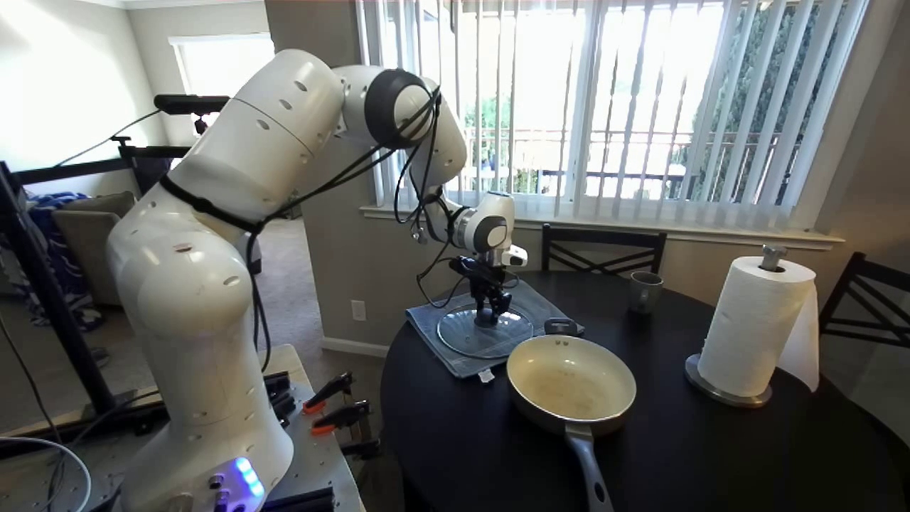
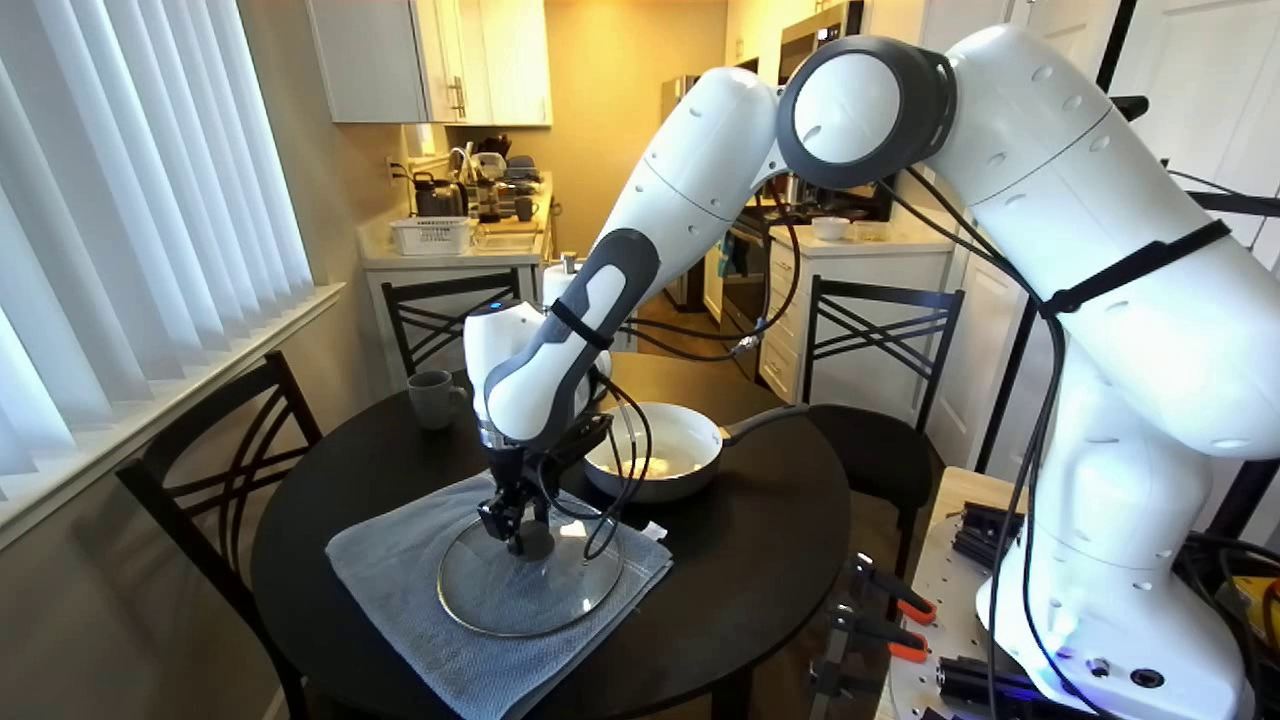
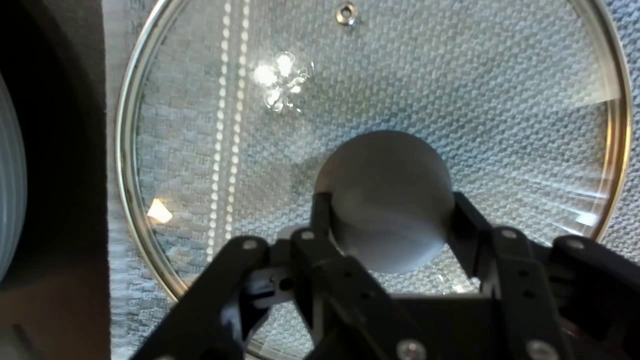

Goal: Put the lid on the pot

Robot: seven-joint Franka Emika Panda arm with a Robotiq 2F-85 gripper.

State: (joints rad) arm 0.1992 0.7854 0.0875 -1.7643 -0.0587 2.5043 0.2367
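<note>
The lid [image 1: 510, 337] is a see-through glass disc with a metal rim. It lies on the grey-blue cloth in both exterior views [image 2: 510, 605] and fills most of the wrist view [image 3: 450, 75]. Its round dark grey knob [image 3: 385, 170] sits between the two fingers of my gripper [image 3: 390, 205], which touch it on both sides. My gripper points down over the lid in both exterior views [image 1: 490, 311] [image 2: 527, 528]. The pot [image 1: 569, 380] is a shallow cream-coloured pan beside the cloth, without cover. It also shows partly behind the arm in an exterior view [image 2: 655, 488].
The grey-blue cloth [image 2: 385, 580] lies under the lid on the round dark table [image 1: 441, 419]. The pot's long handle [image 1: 589, 469] points away from the lid. A grey mug [image 1: 645, 291] and a paper towel roll [image 1: 753, 327] stand on the table. Chairs surround it.
</note>
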